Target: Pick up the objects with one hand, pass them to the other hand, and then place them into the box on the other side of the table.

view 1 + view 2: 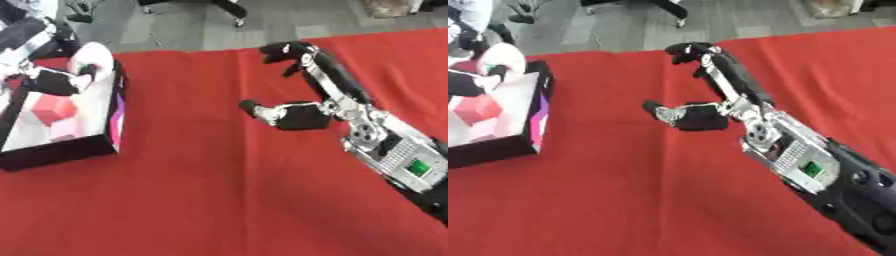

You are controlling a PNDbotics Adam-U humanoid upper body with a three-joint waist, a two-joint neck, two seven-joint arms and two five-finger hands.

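Box sits under the left hand, fingers curled on a white object; right hand fingers released.

Black-and-silver arm, green marking

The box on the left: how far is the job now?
The box already holds a red block. The left hand is over it with a white, rounded object. The right hand is open above the red cloth, holding nothing. Releasing remains.
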